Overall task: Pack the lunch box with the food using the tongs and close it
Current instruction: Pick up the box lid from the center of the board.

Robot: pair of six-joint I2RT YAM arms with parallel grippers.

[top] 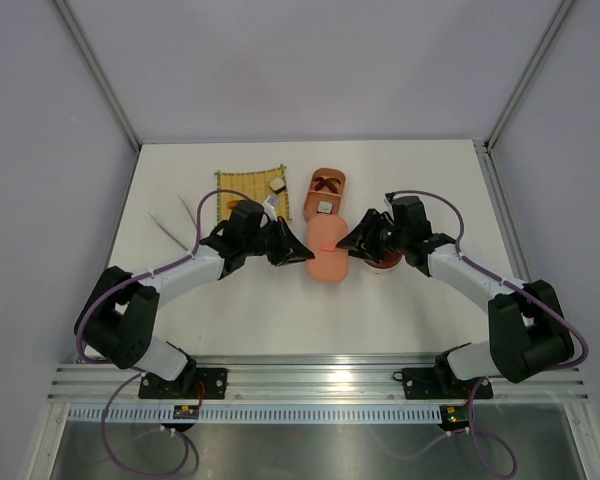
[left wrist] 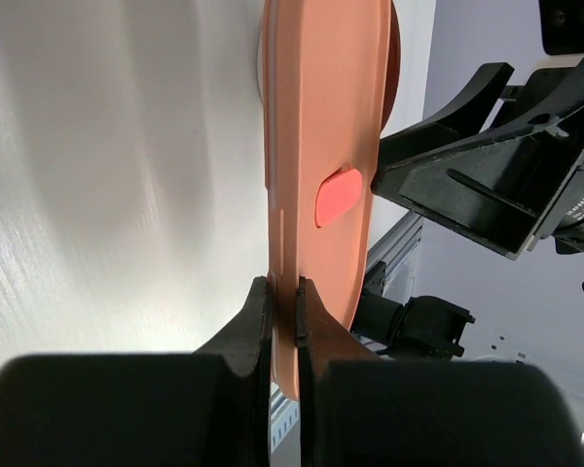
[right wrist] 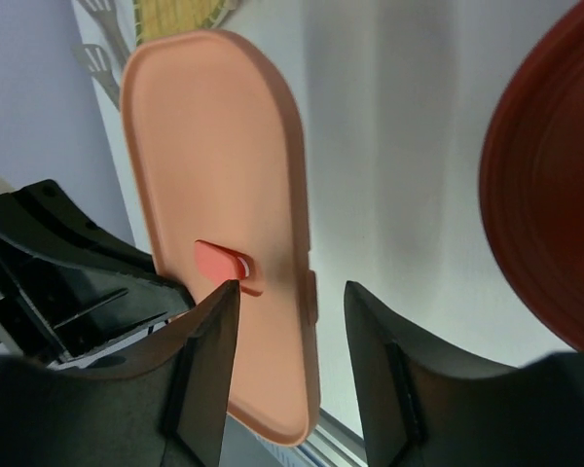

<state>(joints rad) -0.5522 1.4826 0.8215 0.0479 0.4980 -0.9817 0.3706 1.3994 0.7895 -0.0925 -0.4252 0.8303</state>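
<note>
My left gripper (left wrist: 282, 292) is pinching the peach lid (left wrist: 321, 117) on edge, mid-frame; right gripper (right wrist: 292, 288) is spread beside its red tab (right wrist: 219, 261).

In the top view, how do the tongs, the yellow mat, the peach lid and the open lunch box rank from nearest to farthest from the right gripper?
1. The peach lid, directly in front of the right gripper.
2. The lunch box, just behind the lid.
3. The yellow mat, farther to the left.
4. The tongs, far left, beyond the mat.

yellow mat (top: 245, 183): rear of white table (top: 430, 180) | dark-red dish (right wrist: 555, 195): right side
</note>
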